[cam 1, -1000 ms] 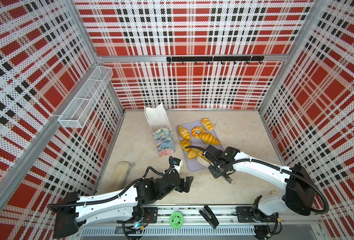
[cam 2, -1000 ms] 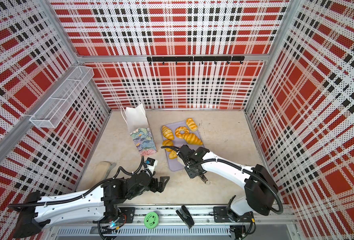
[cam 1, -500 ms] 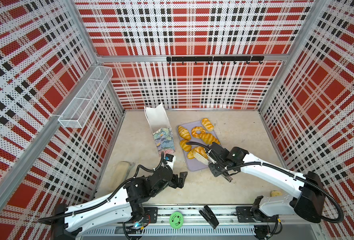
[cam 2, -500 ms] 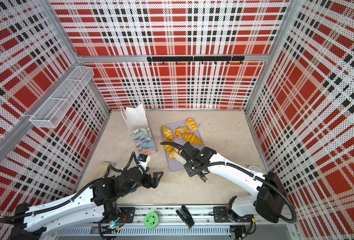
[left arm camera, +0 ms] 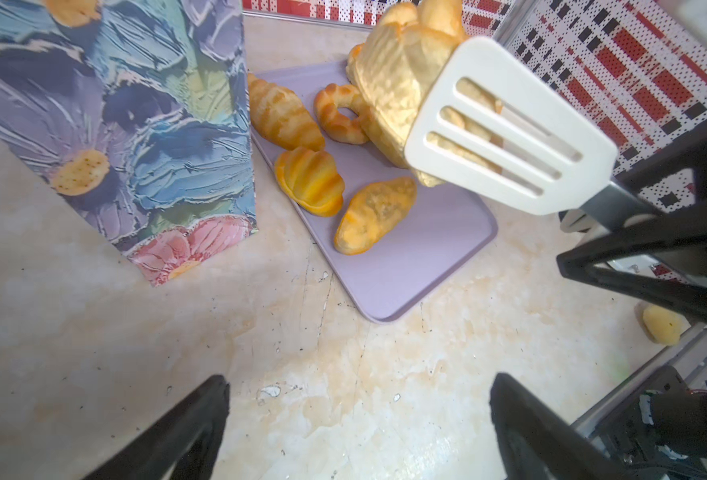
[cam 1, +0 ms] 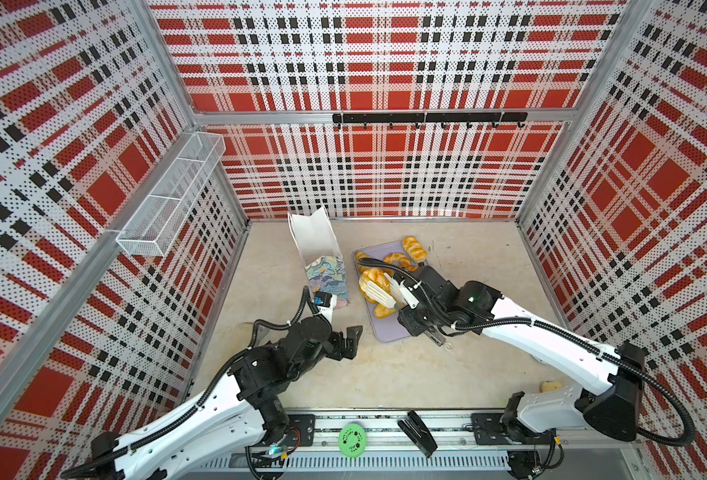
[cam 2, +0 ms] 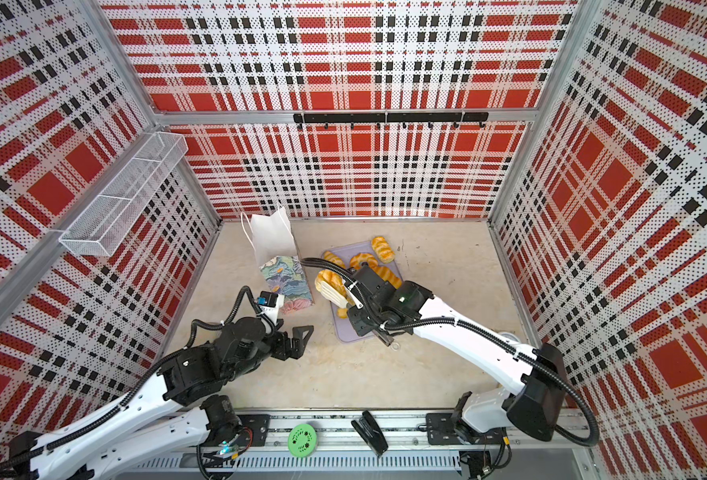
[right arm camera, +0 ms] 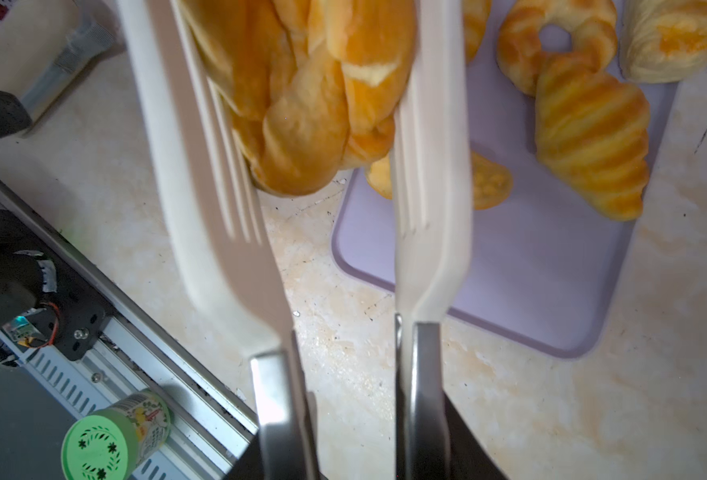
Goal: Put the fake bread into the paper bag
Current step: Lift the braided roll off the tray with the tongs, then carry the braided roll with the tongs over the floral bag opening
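My right gripper (cam 1: 411,309) clenches white tongs (left arm camera: 509,124) that pinch one fake bread (right arm camera: 302,104) above the lavender tray (left arm camera: 406,266), beside the upright paper bag (cam 1: 327,274); my left gripper (cam 1: 349,343) hangs released over the counter (cam 1: 385,374).

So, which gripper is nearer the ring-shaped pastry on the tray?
Right. The right gripper, gripping tongs, hangs over the tray near the ring-shaped pastry; the left gripper sits open over the table, off the tray.

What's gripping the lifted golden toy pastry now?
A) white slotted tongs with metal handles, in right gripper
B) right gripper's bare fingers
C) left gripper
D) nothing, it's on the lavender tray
A: the golden toy pastry sits pinched between the white slotted tongs, handles in the right gripper.
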`<state>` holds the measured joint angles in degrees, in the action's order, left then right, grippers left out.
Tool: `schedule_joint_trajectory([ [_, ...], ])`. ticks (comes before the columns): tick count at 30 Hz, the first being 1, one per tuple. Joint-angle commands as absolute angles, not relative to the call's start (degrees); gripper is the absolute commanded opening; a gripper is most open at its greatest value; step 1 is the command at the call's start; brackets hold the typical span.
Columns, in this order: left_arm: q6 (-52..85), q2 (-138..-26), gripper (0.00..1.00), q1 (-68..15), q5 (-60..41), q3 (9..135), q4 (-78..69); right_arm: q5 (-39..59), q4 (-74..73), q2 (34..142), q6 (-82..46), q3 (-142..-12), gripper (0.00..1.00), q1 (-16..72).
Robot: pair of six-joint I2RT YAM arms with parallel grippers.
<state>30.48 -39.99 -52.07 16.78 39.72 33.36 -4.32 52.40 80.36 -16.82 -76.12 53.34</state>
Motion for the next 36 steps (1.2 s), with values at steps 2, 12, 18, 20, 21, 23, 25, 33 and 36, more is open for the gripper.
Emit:
schedule_joint_trajectory([
  [2, 28.35, -38.07, 0.99, -48.82, 15.71, 42.86, 36.95, -2.39, 47.65, 81.58, -14.85, -81.33, 0.42, 54.02],
  [12, 26.69, -36.21, 0.99, -41.22, 11.43, 46.12, 41.54, 0.30, 46.89, 85.73, -12.72, -90.57, 0.43, 54.62],
  [18, 24.68, -35.29, 0.99, -37.27, 8.51, 48.21, 42.61, 1.60, 47.02, 88.62, -11.43, -95.97, 0.43, 54.85],
  [20, 24.03, -35.33, 0.99, -35.99, 7.48, 48.94, 42.80, 1.97, 46.88, 89.54, -11.11, -97.47, 0.43, 54.87],
  [21, 23.72, -35.41, 0.99, -35.31, 6.92, 49.33, 42.89, 2.27, 46.88, 90.16, -10.91, -98.42, 0.43, 54.87],
  [23, 23.16, -35.72, 0.99, -34.02, 6.00, 49.95, 43.03, 2.67, 46.93, 91.54, -10.46, -100.44, 0.43, 54.91],
  [25, 22.85, -36.10, 0.99, -32.86, 5.29, 50.55, 43.20, 2.89, 47.24, 93.13, -10.00, -102.79, 0.43, 54.91],
  [33, 22.81, -36.39, 0.99, -27.79, 3.94, 51.23, 43.98, 1.17, 48.67, 100.81, -8.96, -113.22, 0.45, 54.89],
  [36, 22.78, -36.30, 0.99, -25.82, 3.14, 51.15, 44.72, 0.63, 50.44, 104.31, -8.62, -117.75, 0.45, 54.86],
])
